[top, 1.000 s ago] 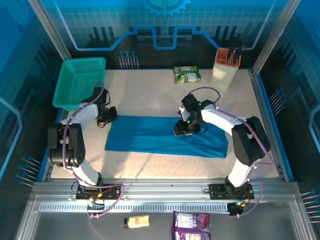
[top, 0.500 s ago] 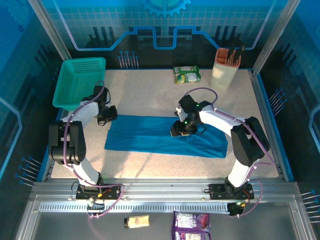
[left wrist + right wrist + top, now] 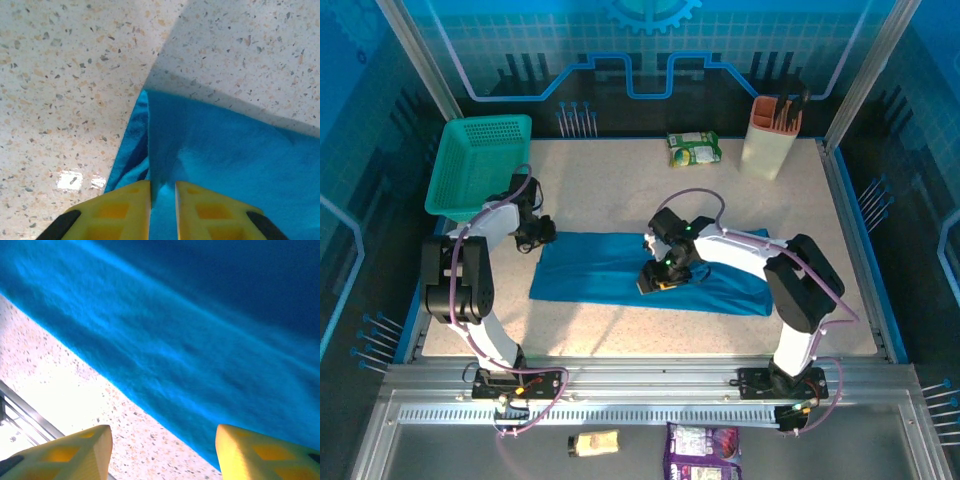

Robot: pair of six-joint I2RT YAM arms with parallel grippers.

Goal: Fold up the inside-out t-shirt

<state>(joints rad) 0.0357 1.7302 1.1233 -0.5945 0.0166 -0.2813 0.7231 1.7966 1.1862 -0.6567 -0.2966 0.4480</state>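
Observation:
The inside-out t-shirt [image 3: 610, 262] lies as a long, flat blue band across the middle of the table. My left gripper [image 3: 542, 236] is at its far left corner. In the left wrist view the yellow fingers [image 3: 125, 210] stand only slightly apart, and a raised ridge of the t-shirt [image 3: 225, 150] runs into the narrow gap of the left gripper [image 3: 162, 200]. My right gripper [image 3: 653, 284] hovers over the shirt's near edge, a little left of its middle. In the right wrist view the right gripper [image 3: 162, 445] is wide open over the hem of the t-shirt [image 3: 175, 330] and bare table.
A teal mesh basket [image 3: 480, 165] stands at the back left, close behind the left arm. A green snack packet [image 3: 693, 148] and a beige utensil holder [image 3: 770, 135] sit at the back. Two packets [image 3: 703, 445] lie below the front rail.
My right gripper has slid left and nearer along the shirt, still open. The left fingers have parted a little at the shirt's corner.

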